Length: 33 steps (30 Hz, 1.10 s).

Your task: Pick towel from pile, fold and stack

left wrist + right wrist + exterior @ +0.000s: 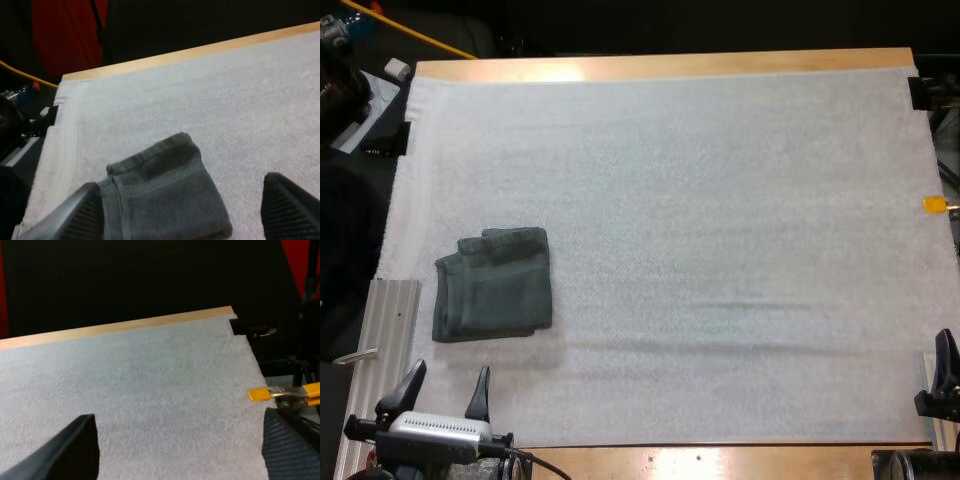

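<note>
Your left claw hangs open just short of the folded towel, lower left of the frame, probably drawn clear so the fold lies undisturbed. Your right claw, fingers apart, idles over bare mat, well away.

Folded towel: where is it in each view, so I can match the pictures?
High view: folded towel on the left part of the mat, just beyond the left gripper.
Left wrist view: folded towel on the mat, ahead between that gripper's open fingers.
Right wrist view: mat ahead of the right gripper.
Shared landmark: table's wooden far edge.
</note>
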{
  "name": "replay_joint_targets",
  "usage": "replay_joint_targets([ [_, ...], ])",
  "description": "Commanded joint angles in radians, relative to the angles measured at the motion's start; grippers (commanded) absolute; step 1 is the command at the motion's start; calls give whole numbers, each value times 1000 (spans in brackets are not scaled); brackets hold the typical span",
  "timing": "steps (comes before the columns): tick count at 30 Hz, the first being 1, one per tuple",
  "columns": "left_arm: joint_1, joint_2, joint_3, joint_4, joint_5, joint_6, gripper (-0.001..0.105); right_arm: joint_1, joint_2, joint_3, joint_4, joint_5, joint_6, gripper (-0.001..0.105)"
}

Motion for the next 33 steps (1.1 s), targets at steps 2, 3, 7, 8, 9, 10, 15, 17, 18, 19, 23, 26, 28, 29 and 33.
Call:
replay_joint_targets([
  [2, 2, -157, 40, -67, 2, -4, 63, 0, -55, 35, -20, -2, -6, 66],
  [3, 2, -157, 54, -80, 3, -4, 63, 1, -55, 49, -30, -2, -6, 66],
  [7, 1, -157, 113, -130, 1, -3, 63, 0, -54, 101, -59, -1, -5, 66],
  [8, 0, -158, 127, -139, 0, -3, 63, 1, -54, 114, -64, 0, -5, 66],
  [9, 0, -156, 140, -146, 1, -4, 63, 1, -54, 126, -68, 0, -4, 66],
  [10, -1, -157, 154, -155, 2, -4, 63, 0, -53, 137, -72, 0, -3, 66],
  [15, 0, -152, 208, -177, 2, -5, 63, 0, -50, 197, -74, 2, -2, 66],
  [17, 0, -151, 224, -182, 4, -4, 63, 0, -48, 218, -72, 2, 0, 66],
  [18, 0, -151, 232, -182, 5, -4, 63, 0, -49, 228, -72, 1, 0, 66],
  [19, 1, -152, 237, -181, 5, -5, 63, 0, -49, 237, -68, 2, 1, 66],
  [23, -2, -137, 239, -183, -4, -1, 63, -1, -41, 238, -64, 3, 1, 67],
  [26, 0, -137, 251, -191, -6, 0, 63, 1, -42, 278, -60, 8, 7, 67],
  [28, -1, -137, 252, -193, -5, -1, 63, 1, -42, 293, -64, 7, 9, 67],
  [29, -2, -136, 252, -193, -5, -1, 63, 1, -43, 295, -62, 9, 9, 67],
  [33, -2, -132, 250, -193, -5, -1, 63, 2, -42, 307, -62, 7, 11, 67],
])
